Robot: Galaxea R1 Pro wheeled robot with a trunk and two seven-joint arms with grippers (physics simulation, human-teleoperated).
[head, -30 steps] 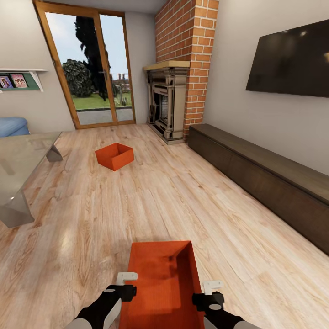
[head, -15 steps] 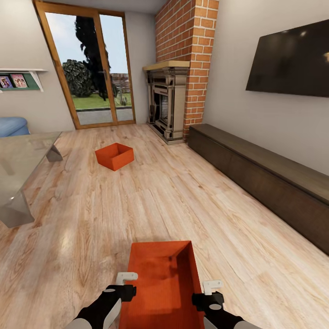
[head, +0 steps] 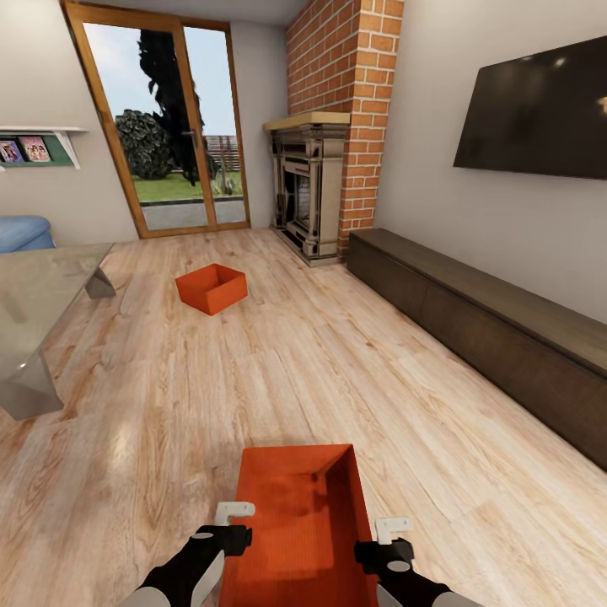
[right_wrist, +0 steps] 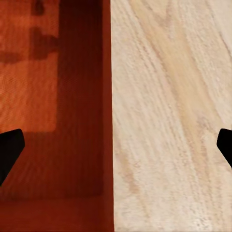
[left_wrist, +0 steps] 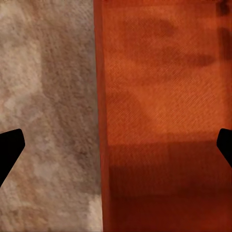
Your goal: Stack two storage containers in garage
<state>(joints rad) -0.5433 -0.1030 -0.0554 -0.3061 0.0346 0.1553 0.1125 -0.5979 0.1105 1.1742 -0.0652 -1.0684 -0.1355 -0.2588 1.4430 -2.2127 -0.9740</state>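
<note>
Two red-orange storage containers sit on the living room's light wood-plank floor (head: pixel 278 371). The near container (head: pixel 299 514) lies directly below me, open top up. My left gripper (head: pixel 229 527) hangs open over its left wall (left_wrist: pixel 99 116), one fingertip (left_wrist: pixel 9 150) outside and the other inside. My right gripper (head: pixel 385 539) is open astride the opposite wall (right_wrist: pixel 107 116), with orange interior on one side and wood planks on the other. The far container (head: pixel 212 287) stands alone, further ahead and left, toward the glazed doors.
A low glass-topped table (head: pixel 42 295) is at the left, with a blue sofa (head: pixel 21 232) behind it. A long dark cabinet (head: pixel 489 329) runs along the right wall under a TV (head: pixel 539 110). A brick fireplace (head: pixel 308 194) and wood-framed doors (head: pixel 160 126) stand ahead.
</note>
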